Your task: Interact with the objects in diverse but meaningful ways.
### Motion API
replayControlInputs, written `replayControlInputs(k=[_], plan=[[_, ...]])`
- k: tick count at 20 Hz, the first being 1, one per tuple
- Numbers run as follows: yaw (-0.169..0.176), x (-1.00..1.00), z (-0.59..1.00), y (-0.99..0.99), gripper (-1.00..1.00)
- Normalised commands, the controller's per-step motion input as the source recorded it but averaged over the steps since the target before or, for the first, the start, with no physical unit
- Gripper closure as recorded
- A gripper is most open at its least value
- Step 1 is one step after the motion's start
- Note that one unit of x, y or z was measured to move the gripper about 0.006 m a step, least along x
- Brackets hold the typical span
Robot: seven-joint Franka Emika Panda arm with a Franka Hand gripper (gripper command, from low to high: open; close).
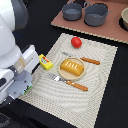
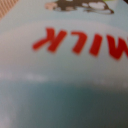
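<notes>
The light blue milk carton [image 2: 64, 85] fills the wrist view, blurred and very close, with red "MILK" lettering on it. In the exterior view the carton [image 1: 25, 86] shows pale with green marks at the placemat's left edge, right at my gripper [image 1: 19, 82]. The fingers are part open. A yellow box [image 1: 46, 61] lies just to the right of the gripper. The orange bread block [image 1: 72, 68] sits on a small plate [image 1: 82, 65]. A red tomato [image 1: 76, 42] lies farther back.
A striped placemat [image 1: 95, 97] covers the black table. Two orange-handled utensils lie on it, one [image 1: 70, 82] in front of the plate and one [image 1: 86, 60] behind. Two grey pots [image 1: 72, 11] [image 1: 96, 14] and a bowl [image 1: 125, 19] stand on a brown board [image 1: 112, 32] at the back.
</notes>
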Motion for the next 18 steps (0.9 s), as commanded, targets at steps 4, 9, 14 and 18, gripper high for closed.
replayControlInputs(k=[4,9,14,18], plan=[[-0.001,1.0,0.77,-0.17,1.0],[-0.023,1.0,0.43,-0.23,1.0],[-0.038,0.96,0.19,-0.19,1.0],[-0.037,0.93,0.05,-0.19,1.0]])
